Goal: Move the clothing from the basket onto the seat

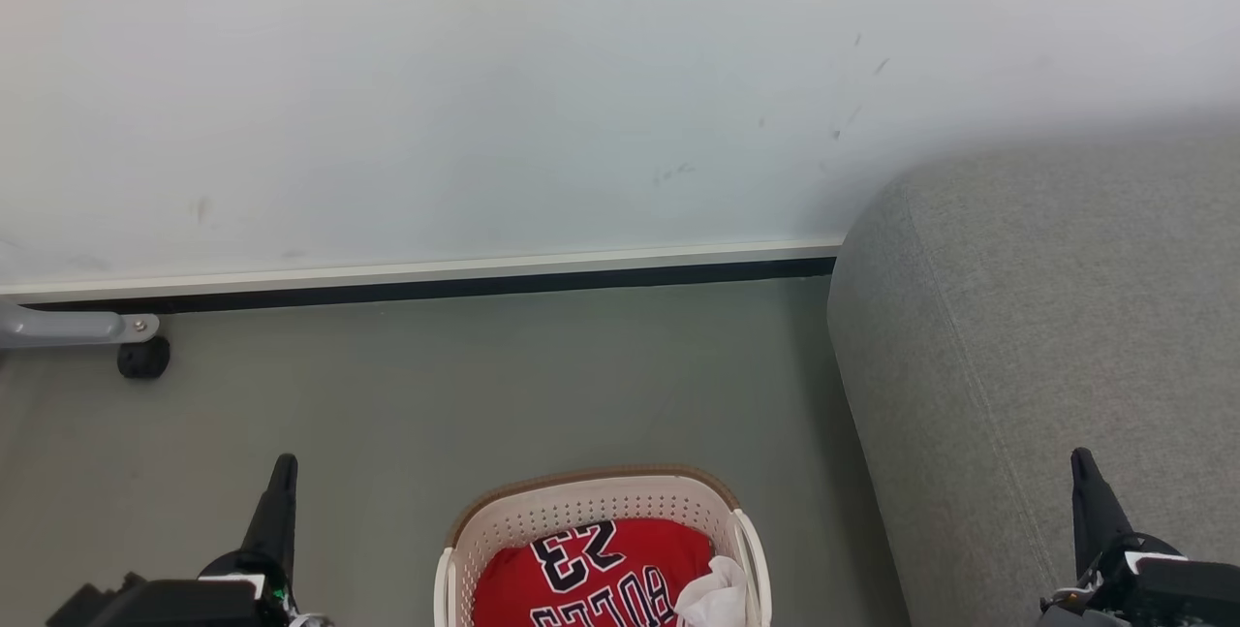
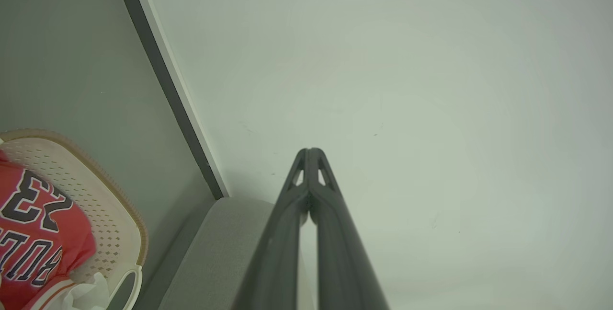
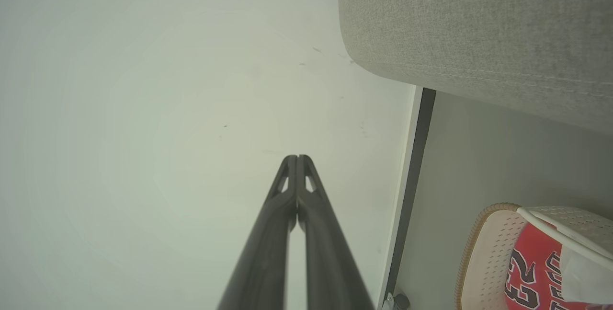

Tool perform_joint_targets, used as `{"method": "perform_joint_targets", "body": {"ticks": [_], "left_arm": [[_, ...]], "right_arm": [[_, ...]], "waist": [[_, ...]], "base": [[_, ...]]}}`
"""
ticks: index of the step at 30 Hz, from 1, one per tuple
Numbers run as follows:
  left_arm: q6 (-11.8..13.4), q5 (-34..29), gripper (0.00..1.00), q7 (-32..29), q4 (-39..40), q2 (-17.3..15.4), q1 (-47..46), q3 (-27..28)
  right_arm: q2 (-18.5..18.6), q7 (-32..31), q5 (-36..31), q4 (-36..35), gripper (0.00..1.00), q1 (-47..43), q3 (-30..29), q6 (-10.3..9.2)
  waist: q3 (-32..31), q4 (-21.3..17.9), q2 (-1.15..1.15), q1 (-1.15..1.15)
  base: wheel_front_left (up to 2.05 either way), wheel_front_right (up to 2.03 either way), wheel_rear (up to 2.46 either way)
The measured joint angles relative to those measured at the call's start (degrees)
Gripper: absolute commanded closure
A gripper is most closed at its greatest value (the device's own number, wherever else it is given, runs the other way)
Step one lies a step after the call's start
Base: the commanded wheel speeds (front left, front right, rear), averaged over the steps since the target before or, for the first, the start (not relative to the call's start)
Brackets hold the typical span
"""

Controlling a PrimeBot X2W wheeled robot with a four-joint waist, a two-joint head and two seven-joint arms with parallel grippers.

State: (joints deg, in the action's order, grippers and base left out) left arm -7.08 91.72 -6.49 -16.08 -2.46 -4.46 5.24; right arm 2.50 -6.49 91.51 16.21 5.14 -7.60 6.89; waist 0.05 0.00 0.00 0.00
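Clothing (image 1: 591, 571) sits untouched in the basket (image 1: 593, 475) between the left gripper (image 1: 285, 464) and right gripper (image 1: 1082, 460), both pinched together and empty; pickup likely needs one opening and dropping onto it.

Pale wall (image 1: 484, 75), grey-green floor (image 1: 436, 385)

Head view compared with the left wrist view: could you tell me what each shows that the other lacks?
Head view adds the right gripper and a grey bracket with a black foot. Left wrist view adds a close look at the left gripper, fingers shut tip to tip. Both share the basket, the clothing, the seat and the wall.
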Motion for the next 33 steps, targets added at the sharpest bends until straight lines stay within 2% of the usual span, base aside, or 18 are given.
{"method": "perform_joint_targets", "body": {"ticks": [1,8,23,33], "left_arm": [[0.0,0.0,0.0,0.0,0.0,0.0,0.0,0.0],[0.1,0.0,0.0,0.0,-3.4,0.8,3.1,-0.3],[0.1,-0.7,0.0,2.7,-2.2,0.7,3.0,-1.3],[0.1,-5.8,0.0,4.8,-1.0,-0.5,2.7,-3.0]], "right_arm": [[0.0,0.0,0.0,0.0,0.0,0.0,0.0,0.0],[-1.2,0.0,0.0,3.5,0.0,-3.0,0.4,-0.33],[-1.0,2.6,-1.5,2.0,0.0,-2.9,2.7,-0.33],[0.0,4.9,-6.0,0.5,0.0,-2.1,5.2,-0.32]], "waist": [[0.0,0.0,0.0,0.0],[0.0,0.0,0.0,0.0],[0.1,0.0,0.0,0.0],[0.2,-0.1,0.0,0.0]], "base": [[0.0,0.0,0.0],[0.0,0.0,0.0],[0.0,0.0,0.0],[0.0,0.0,0.0]]}}
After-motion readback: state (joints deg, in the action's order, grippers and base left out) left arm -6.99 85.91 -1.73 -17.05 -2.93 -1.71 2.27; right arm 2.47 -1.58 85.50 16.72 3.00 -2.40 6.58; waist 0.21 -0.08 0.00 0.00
